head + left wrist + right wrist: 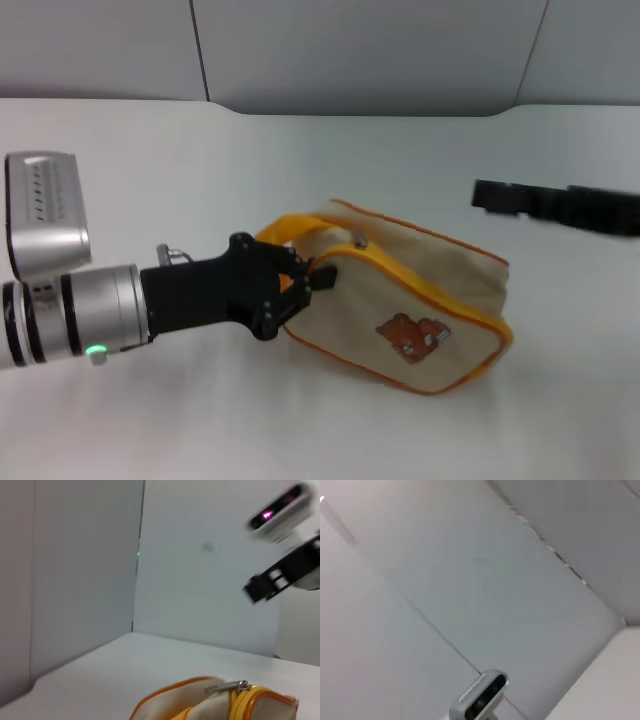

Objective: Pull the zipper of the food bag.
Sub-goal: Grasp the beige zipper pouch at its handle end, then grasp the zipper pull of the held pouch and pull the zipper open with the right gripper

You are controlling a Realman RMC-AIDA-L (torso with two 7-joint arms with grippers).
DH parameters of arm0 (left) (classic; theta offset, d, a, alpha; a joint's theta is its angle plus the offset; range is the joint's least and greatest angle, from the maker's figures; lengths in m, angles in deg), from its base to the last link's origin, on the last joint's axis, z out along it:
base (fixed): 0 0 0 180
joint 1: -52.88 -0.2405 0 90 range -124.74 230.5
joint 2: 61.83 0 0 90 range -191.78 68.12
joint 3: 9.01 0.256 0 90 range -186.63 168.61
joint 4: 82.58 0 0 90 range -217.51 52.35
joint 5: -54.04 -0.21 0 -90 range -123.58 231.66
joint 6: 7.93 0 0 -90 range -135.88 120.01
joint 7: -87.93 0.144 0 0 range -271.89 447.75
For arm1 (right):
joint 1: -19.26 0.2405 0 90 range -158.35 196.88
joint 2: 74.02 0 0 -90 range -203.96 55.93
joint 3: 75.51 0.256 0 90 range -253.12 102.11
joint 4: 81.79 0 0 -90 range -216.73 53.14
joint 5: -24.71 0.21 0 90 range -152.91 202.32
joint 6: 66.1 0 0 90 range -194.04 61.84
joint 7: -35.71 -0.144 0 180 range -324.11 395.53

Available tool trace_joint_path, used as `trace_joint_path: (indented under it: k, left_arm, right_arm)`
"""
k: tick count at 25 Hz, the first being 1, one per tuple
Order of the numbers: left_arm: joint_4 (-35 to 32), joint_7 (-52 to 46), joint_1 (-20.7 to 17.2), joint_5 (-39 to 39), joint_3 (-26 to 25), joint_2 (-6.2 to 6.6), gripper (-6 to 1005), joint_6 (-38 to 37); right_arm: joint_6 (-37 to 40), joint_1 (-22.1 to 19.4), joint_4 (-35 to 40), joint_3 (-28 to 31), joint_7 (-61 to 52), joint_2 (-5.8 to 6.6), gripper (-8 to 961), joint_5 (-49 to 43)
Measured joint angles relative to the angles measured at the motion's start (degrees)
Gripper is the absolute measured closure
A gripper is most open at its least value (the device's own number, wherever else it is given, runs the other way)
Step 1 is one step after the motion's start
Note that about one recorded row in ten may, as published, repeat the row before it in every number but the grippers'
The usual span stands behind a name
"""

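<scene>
Bag (410, 305): small boxy cream canvas pouch, lying on white table (200, 180), centre of head view, slightly right of middle. Long axis runs diagonally, from upper left to lower right. Orange-yellow piping along all edges; brown bear print (408, 337) on the side panel facing the camera. Orange loop handle (290, 228) at the left end, arching up and back from the pouch.

Zipper (400, 280): yellow-orange track along the upper edge, running from the left end toward the lower right corner. Silver metal pull (358, 240) near the left end, just beside the handle base; also visible in left wrist view (235, 686), resting on top of the track.

Left gripper (300, 285): black, extended from the left on a silver wrist, at the left end of the bag. Fingers narrowed onto the bag's end edge below the handle, touching the piping; exact part pinched not discernible.

Right gripper (490, 195): raised above the table, upper right of head view, well apart from the bag. Finger state: cannot tell. Same gripper visible far off in left wrist view (260, 590).
</scene>
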Motion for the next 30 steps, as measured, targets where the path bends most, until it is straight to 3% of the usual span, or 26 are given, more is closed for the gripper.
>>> trace_joint_path:
  k: [1,5,8,30]
  left_arm:
    - [-0.72,0.07,0.0,0.0,0.0,-0.02,931,-0.39]
    - [-2.93,0.84,-0.03,0.42,0.01,-0.09,936,-1.54]
    - [-3.47,2.31,-0.05,1.16,0.04,-0.09,936,-1.69]
    - [-3.41,4.59,-0.05,1.78,0.45,-0.19,940,-2.03]
  right_arm:
    - [-2.03,0.92,-1.42,-0.38,-8.16,0.09,259,-0.01]
    - [-3.2,1.75,-4.13,-0.56,-15.3,0.07,262,-0.28]
    - [-3.87,1.57,-5.39,-0.64,-20.97,-0.84,264,-0.81]
    - [-15.22,0.71,-7.47,-1.94,-25.98,-4.36,279,-1.42]
